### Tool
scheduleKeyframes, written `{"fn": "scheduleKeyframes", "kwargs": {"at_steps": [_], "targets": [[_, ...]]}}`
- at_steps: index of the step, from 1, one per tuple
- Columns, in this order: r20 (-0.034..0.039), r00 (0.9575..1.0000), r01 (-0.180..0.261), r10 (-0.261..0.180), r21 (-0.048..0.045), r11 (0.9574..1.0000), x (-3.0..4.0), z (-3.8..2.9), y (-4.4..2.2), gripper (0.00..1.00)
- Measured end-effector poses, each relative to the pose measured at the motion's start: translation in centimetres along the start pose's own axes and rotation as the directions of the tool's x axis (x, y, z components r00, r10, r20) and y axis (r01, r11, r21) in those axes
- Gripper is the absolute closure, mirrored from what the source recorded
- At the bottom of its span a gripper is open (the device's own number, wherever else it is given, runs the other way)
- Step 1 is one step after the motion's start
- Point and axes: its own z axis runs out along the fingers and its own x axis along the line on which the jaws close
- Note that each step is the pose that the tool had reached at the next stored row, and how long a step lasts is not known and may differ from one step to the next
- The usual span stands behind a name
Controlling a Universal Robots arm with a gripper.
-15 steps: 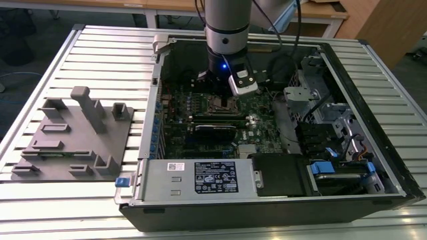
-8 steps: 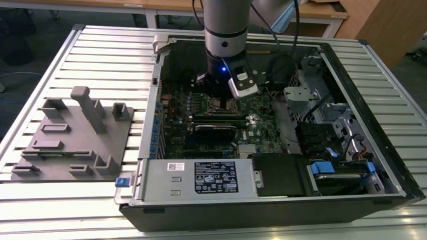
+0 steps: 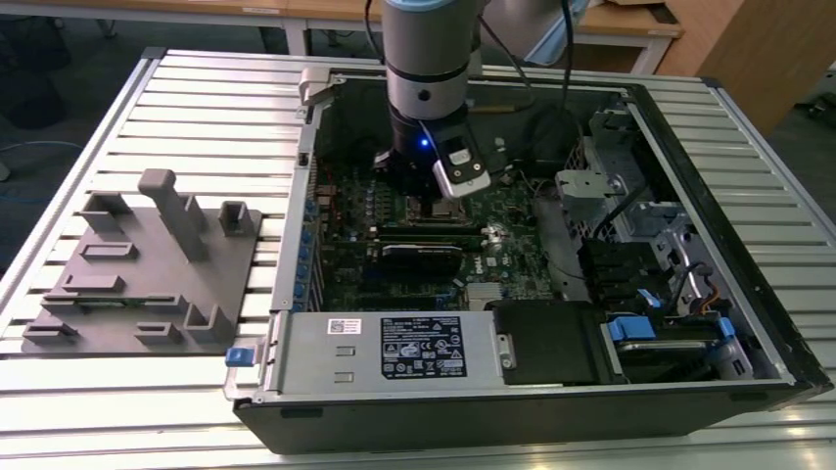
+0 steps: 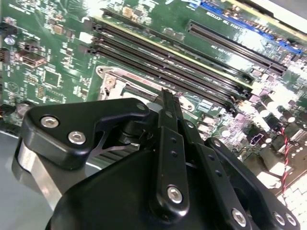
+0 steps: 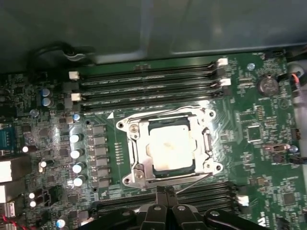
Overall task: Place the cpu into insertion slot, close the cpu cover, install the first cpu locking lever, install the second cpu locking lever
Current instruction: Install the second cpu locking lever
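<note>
Jaws drawn together to a narrow tip, nothing held; gripper (image 5: 165, 194) poised just beside the socket edge, over the memory slots (image 5: 148, 91) bordering it. Cpu (image 5: 169, 149) seated in the insertion slot (image 5: 136, 175), cpu cover (image 5: 135, 143) lying flat around it. Thin lever wire visible along the near side. Judged advisable: press squarely and slowly, keeping clear of capacitors (image 5: 76, 153) nearby.
</note>
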Motion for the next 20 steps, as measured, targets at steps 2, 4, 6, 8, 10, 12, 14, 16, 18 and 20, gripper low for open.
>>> {"fn": "scheduleKeyframes", "kwargs": {"at_steps": [2,4,6,8,10,12,14,16,18,20], "targets": [[-0.0001,1.0,0.001,-0.001,-0.0002,1.0,0.1,0.05,-0.07,0.9],[-0.0001,1.0,0.002,-0.002,-0.0002,1.0,0.25,0.13,-0.16,0.9],[-0.0002,1.0,0.002,-0.002,-0.0002,1.0,0.49,0.2,-0.29,0.9],[-0.0001,1.0,0.002,-0.002,-0.0002,1.0,0.73,0.28,-0.41,0.9],[0.0,1.0,0.002,-0.002,-0.0003,1.0,1.01,0.55,-0.51,0.9],[-0.0001,1.0,0.002,-0.002,-0.0002,1.0,1.29,0.85,-0.59,0.9],[-0.0002,1.0,0.002,-0.002,-0.0001,1.0,1.42,0.93,-0.62,0.9],[-0.0002,1.0,0.002,-0.002,0.0,1.0,1.42,0.93,-0.62,0.9],[-0.0002,1.0,0.002,-0.002,-0.0002,1.0,1.42,0.93,-0.62,0.9],[0.0003,1.0,0.002,-0.002,-0.0004,1.0,1.54,0.99,-0.64,0.9]]}}
